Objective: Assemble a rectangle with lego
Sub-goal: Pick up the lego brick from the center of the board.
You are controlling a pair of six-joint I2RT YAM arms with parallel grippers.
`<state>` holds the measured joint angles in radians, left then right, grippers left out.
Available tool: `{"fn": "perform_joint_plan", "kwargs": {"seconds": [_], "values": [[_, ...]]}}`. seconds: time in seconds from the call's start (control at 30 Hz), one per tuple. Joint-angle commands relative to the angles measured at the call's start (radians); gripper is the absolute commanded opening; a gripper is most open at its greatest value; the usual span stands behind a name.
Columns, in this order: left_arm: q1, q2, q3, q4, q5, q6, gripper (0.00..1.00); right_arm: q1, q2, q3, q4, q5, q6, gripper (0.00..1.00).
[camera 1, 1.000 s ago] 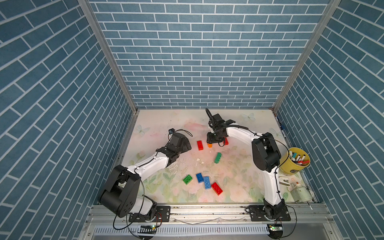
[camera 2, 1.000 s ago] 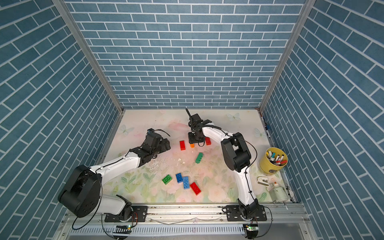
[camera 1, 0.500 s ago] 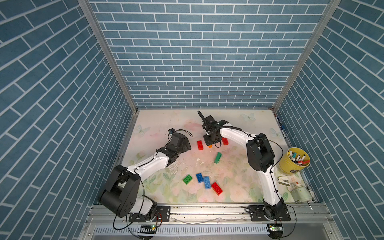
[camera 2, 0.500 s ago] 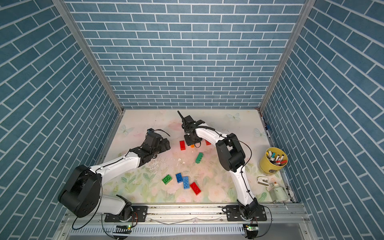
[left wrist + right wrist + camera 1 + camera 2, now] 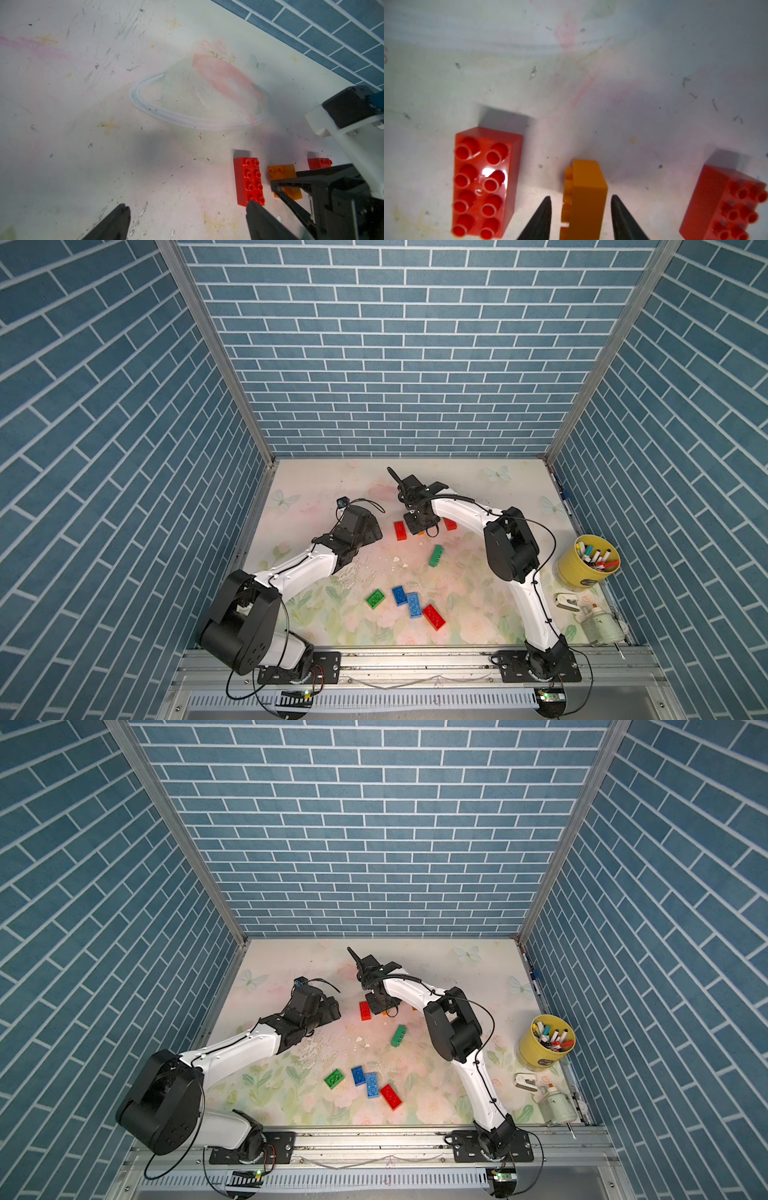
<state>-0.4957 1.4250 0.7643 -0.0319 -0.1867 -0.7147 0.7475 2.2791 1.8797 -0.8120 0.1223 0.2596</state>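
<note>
Orange brick (image 5: 589, 182) lies on its side between the right gripper's (image 5: 580, 196) fingers; pinched or not, cannot tell. Red bricks (image 5: 400, 530) flank it at 9 and 3 o'clock. Left gripper (image 5: 187, 204) gapes empty.

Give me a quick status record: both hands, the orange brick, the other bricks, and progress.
right hand: slightly open, fingers astride the orange brick, thin gaps both sides
orange brick: on its side on the table, between two red bricks, touching neither
left hand: wide open, empty, by one red brick
loose bricks: one green mid-table; near group of green, two blues, red
progress: no rectangle yet
</note>
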Motion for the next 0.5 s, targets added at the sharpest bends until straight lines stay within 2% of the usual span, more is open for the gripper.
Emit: {"fn": "perform_joint_plan", "kwargs": {"seconds": [0.0, 0.2, 0.47], "values": [[-0.002, 0.0, 0.006, -0.006, -0.011, 0.0, 0.93, 0.002, 0.025, 0.03, -0.037, 0.031, -0.024, 0.44], [-0.002, 0.005, 0.012, -0.007, -0.014, 0.0, 0.93, 0.0, 0.007, 0.024, -0.025, 0.03, -0.011, 0.28], [-0.002, -0.012, 0.011, -0.015, -0.034, 0.007, 0.93, -0.006, -0.04, 0.007, -0.005, -0.004, 0.004, 0.25]]}}
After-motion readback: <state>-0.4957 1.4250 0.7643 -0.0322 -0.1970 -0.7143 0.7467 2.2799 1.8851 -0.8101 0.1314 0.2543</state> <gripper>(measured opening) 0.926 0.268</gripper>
